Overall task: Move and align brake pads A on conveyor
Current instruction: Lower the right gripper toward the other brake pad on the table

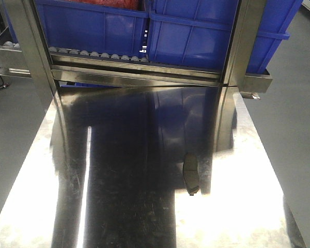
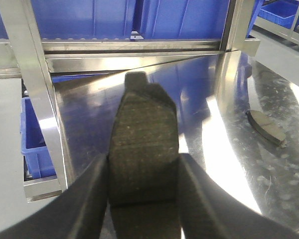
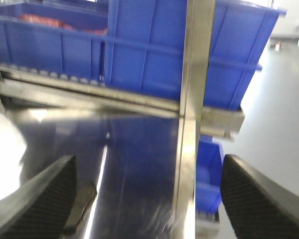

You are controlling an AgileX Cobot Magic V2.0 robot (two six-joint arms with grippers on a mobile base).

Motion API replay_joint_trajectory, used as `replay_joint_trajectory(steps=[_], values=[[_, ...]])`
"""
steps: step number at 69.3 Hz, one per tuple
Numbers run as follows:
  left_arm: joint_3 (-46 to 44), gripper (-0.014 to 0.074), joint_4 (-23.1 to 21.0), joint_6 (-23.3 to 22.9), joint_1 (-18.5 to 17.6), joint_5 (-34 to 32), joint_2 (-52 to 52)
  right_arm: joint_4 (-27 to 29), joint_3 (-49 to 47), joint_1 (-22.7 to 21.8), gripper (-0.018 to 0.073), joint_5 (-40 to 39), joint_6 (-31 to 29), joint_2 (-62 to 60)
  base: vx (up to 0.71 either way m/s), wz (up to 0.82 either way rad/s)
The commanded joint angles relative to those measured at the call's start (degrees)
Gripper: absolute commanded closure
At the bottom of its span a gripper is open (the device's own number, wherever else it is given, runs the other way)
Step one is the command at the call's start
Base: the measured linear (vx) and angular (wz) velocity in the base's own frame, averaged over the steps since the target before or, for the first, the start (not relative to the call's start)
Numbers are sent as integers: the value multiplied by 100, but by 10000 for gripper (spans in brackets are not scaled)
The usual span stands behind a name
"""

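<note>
While my left tool is clamped on the first brake pad, the entry for that arm reads: wrist aimed forward at the rack, both dark fingers pressed against the pad's long edges, the pad's rough friction face turned to the wrist camera and its far end jutting out past the fingertips, clear above the steel surface. Second brake pad: lying flat on the surface, right of centre, well apart from the held one; from my left wrist it appears off to the right. Right tool: spread wide, holding nothing, also pointed at the rack, with a steel upright between its ribbed fingers; the second pad lies just beside the left-hand finger, partly hidden behind it, and this view is blurred. Blue bins: side by side on the roller rack at the surface's far edge.
</note>
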Motion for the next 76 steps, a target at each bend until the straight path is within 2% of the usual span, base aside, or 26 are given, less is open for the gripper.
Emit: replay_joint_trajectory(steps=[1, 9, 31, 48, 58, 65, 76], values=[[-147, 602, 40, 5, -18, -591, 79, -12, -481, -32, -3, 83, 136, 752, 0, 0], [-147, 602, 40, 5, -18, -591, 79, -4, -933, -32, -3, 574, 308, 1816, 0, 0], [-147, 602, 40, 5, -18, -591, 79, 35, -2126, -32, -3, 1826, 309, 4508, 0, 0], [-147, 602, 40, 5, -18, -591, 79, 78, -2662, -32, 3, 2088, 314, 6006, 0, 0], [-147, 602, 40, 5, -18, -591, 79, 246, -3111, -12, 27, 2300, 592, 6655, 0, 0], [-147, 602, 40, 5, -18, -591, 79, 377, -3485, 244, 48, 2449, 632, 7049, 0, 0], [-147, 602, 40, 5, -18, -591, 79, 382, -4127, 930, 52, 2520, 997, 7649, 0, 0]])
